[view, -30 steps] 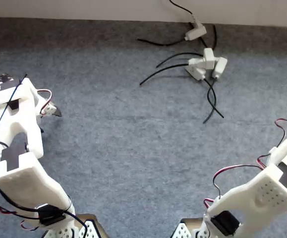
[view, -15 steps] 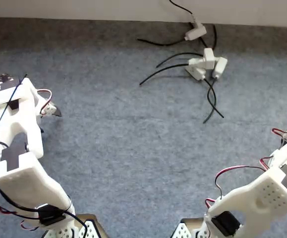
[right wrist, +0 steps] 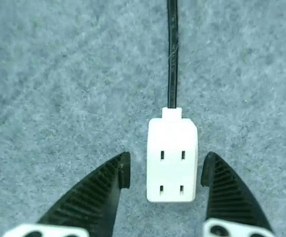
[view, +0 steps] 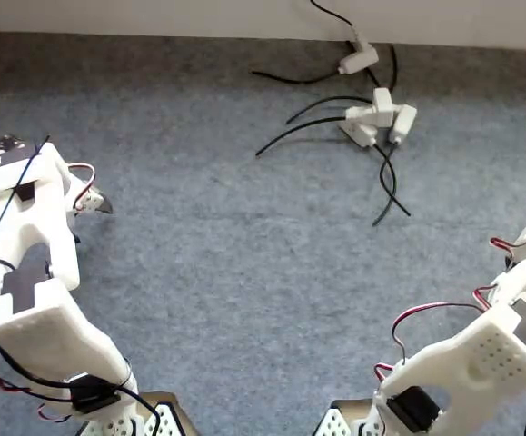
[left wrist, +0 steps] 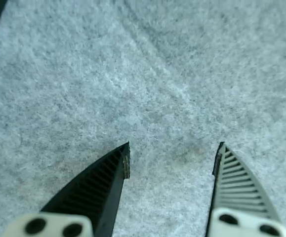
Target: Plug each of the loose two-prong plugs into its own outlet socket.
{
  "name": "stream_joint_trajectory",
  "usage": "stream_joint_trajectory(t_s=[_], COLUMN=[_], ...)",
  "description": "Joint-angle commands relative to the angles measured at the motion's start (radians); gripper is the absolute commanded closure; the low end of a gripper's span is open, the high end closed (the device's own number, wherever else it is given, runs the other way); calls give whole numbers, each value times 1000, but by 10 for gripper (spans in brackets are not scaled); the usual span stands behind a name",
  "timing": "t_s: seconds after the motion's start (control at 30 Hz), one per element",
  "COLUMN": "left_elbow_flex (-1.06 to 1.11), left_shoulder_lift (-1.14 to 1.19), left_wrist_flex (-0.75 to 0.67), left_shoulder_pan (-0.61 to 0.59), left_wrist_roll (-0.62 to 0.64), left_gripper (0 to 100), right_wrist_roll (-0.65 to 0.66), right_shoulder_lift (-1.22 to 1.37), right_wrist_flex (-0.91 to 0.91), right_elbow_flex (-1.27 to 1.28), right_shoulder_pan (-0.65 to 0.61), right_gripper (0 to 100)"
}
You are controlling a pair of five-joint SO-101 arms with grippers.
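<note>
A: Biggest thing first. What's the surface?
B: Grey felt-like mat (view: 244,263), covering the table.
A: Arms?
B: Two white plastic arms with red and black wires. The left arm (view: 31,263) lies along the left edge of the high view. The right arm (view: 481,350) sits in the lower right corner and runs off the right edge.
A: Left gripper?
B: The left gripper (left wrist: 174,148) is spread wide. Its ribbed fingers (left wrist: 101,182) have bare mat between them and hold nothing.
A: Right gripper?
B: The right gripper (right wrist: 167,158) is spread too, straddling a white rectangular plastic outlet socket block (right wrist: 172,163). It isn't pinching. A gap shows on one side, and the other finger is just beside the block. Can't tell if that finger touches.
A: How does the socket lie?
B: Flat on the mat, face up, with two pairs of slots showing. A thick black cord (right wrist: 172,54) runs straight out of the end away from the gripper.
A: Plugs?
B: On the far side of the mat in the high view, well apart from both arms. There's a cluster of small white plastic connectors (view: 378,118), bunched and touching. A single white connector (view: 357,62) lies just beyond, near the mat's far edge. Prongs are too small to tell.
A: Smallest?
B: Thin black cords (view: 322,123) curling out from the cluster across the mat.
</note>
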Motion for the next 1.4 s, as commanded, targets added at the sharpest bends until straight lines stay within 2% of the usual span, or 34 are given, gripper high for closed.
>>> stream_joint_trajectory(t_s=[0.0, 0.17, 0.77, 0.83, 1.0, 1.2, 1.37], left_elbow_flex=[-4, -4, -4, -4, -4, -4, -4], left_shoulder_lift=[-10, -10, -10, -10, -10, -10, -10], left_wrist_flex=[-9, -9, -9, -9, -9, -9, -9], left_shoulder_pan=[15, 15, 10, 10, 10, 10, 12], left_wrist_roll=[8, 8, 8, 8, 8, 8, 8], left_gripper=[723, 723, 723, 723, 723, 723, 723], right_wrist_roll=[-2, 61, 69, 69, 104, 123, 97], right_shoulder_lift=[-58, -54, 79, 54, -35, -122, -214], right_wrist_flex=[-39, -28, -38, -31, -28, 41, 159], right_elbow_flex=[-2, 1, 18, 18, 19, 21, 28], right_shoulder_pan=[25, 45, 28, 24, 19, 18, -88], right_gripper=[769, 769, 772, 790, 940, 942, 942])
